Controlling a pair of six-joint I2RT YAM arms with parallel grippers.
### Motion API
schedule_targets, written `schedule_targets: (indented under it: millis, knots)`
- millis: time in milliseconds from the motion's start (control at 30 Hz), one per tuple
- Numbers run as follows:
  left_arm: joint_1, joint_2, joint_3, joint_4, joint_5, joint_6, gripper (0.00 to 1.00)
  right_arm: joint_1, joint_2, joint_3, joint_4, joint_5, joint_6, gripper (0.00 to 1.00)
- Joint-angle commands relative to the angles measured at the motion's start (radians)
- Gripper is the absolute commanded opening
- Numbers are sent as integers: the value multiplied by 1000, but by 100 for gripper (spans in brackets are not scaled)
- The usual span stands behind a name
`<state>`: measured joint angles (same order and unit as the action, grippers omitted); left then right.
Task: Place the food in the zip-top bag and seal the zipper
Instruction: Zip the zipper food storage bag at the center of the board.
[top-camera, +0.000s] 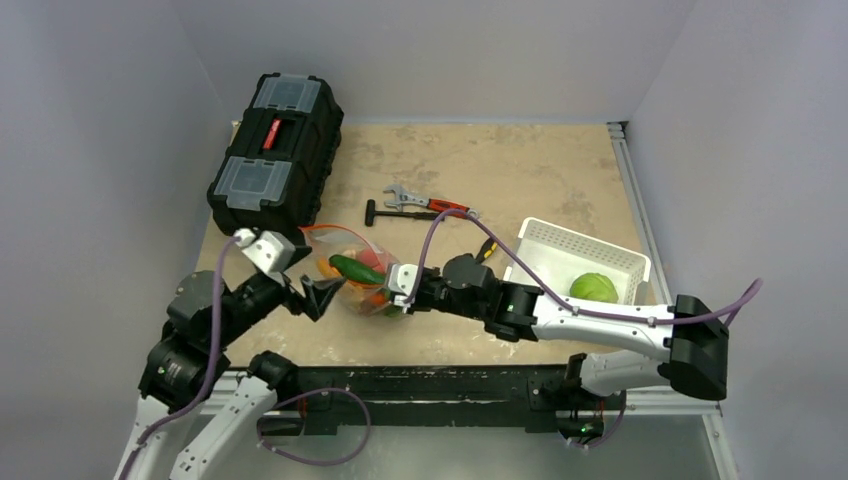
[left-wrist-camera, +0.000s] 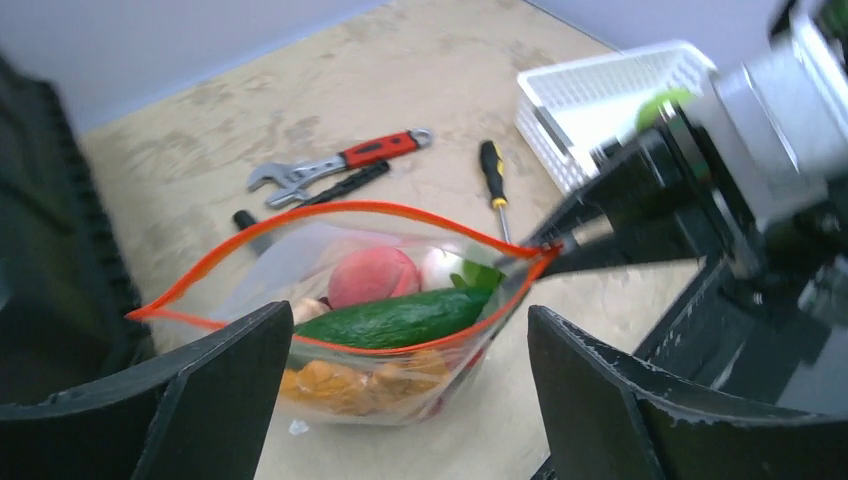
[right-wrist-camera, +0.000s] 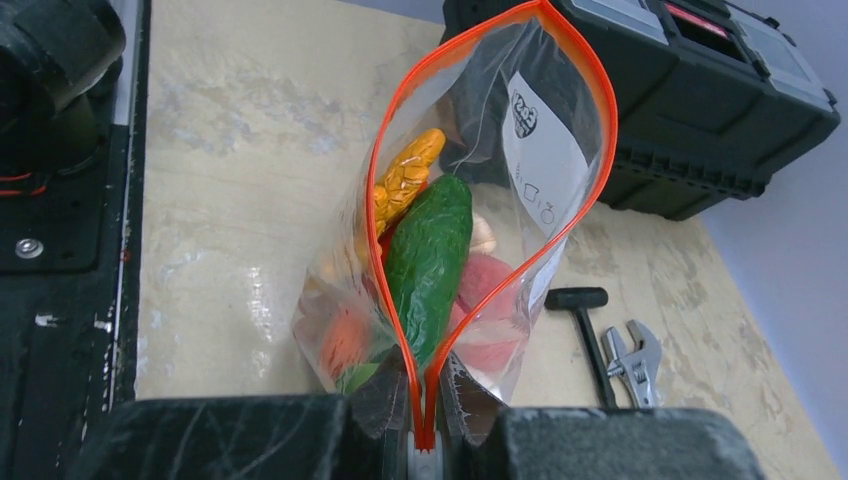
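Grey walls round a tan mottled table (top-camera: 520, 160). Black toolbox (top-camera: 275, 150) at far left rear. Left gripper (top-camera: 320, 296) sat just beside the left end of the zip-top bag (right-wrist-camera: 520, 250), jaws spread wide and holding nothing; in its wrist view the bag mouth lay between and beyond the two fingers, not touched as far as I could tell.

Bag stood near the table's front edge between the two arms, mouth gaping. Zipper (left-wrist-camera: 340, 205) made an open orange loop, unsealed. Inside were a green cucumber (right-wrist-camera: 430, 250) lying below the mouth, a red piece (left-wrist-camera: 373, 275), a yellow-orange piece (right-wrist-camera: 408, 172) and more orange and green bits low down. Slider not visible.

Right gripper (right-wrist-camera: 425, 420) had its jaws closed tight on the right end of the zipper strip, holding that corner up. Behind lay a black T-handle tool (top-camera: 385, 215), a red-handled wrench (top-camera: 425, 202) and a screwdriver (left-wrist-camera: 492, 170), all apart from the bag. Far right, a white basket (top-camera: 560, 245) held one leafy green piece (top-camera: 594, 287), not bagged.

Judged step: loading finished, zipper gripped for sealing. Next move probably calls for the free left jaws to take the zipper beside the right gripper, or for a regrip. Then one arm anchors an end while the other runs along the zipper.
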<state>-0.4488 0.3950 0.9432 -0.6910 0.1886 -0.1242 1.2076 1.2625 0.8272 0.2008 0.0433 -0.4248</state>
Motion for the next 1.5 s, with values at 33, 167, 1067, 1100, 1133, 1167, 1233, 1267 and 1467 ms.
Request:
schedule_targets:
  millis: [33,167,1067,1100,1133,1167,1233,1267,1467]
  knots:
    - [2,7,-135,246,391,385,92,-44,-53,0,14,-167,-26,0]
    - [-1,172,-59,185,500,573,94,-54,-64,-7,3,-197,-22,0]
    - [-232,383,-147,171,351,874,57,-63,-114,-61,57,-149,26,0]
    - [-236,377,-151,183,336,875,53,-64,-111,-59,54,-148,27,0]
    - [-237,373,-154,199,329,867,49,-63,-107,-57,50,-146,27,0]
    - [-237,373,-153,213,328,858,46,-63,-104,-53,42,-143,28,2]
    - [-238,377,-141,220,334,846,39,-63,-94,-48,27,-136,36,11]
    - [-237,383,-136,223,333,842,35,-63,-91,-48,24,-132,47,18]
    - [-241,397,-116,226,318,824,17,-63,-121,-107,94,-31,131,39]
